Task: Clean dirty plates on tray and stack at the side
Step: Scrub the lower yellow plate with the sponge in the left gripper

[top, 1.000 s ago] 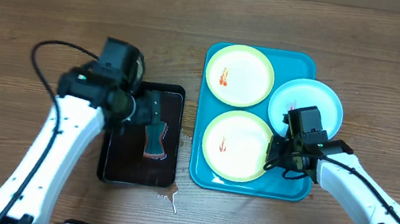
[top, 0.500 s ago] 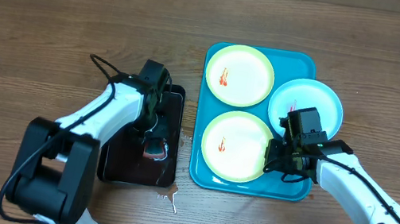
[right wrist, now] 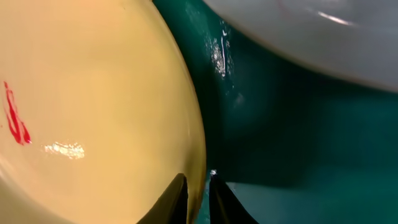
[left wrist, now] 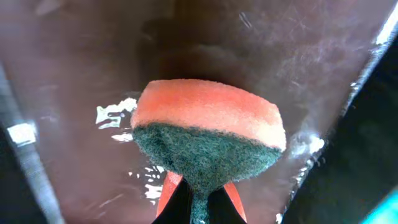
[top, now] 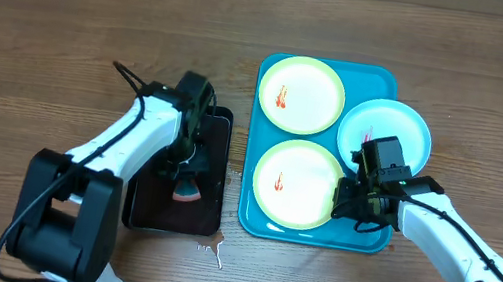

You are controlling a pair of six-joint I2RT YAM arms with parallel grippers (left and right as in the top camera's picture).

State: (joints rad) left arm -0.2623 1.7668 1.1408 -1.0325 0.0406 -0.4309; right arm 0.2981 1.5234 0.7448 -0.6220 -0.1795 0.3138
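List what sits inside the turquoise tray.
The tray holds the far plate and near plate, both yellow-green with a red smear, and the blue plate overhanging its right rim. The right gripper straddles the near plate's edge; its arm hides part of the blue plate.

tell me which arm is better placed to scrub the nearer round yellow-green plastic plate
Left: left gripper grips the orange-and-green sponge over the black tray. The right gripper straddles the rim of that plate, not yet closed on it.
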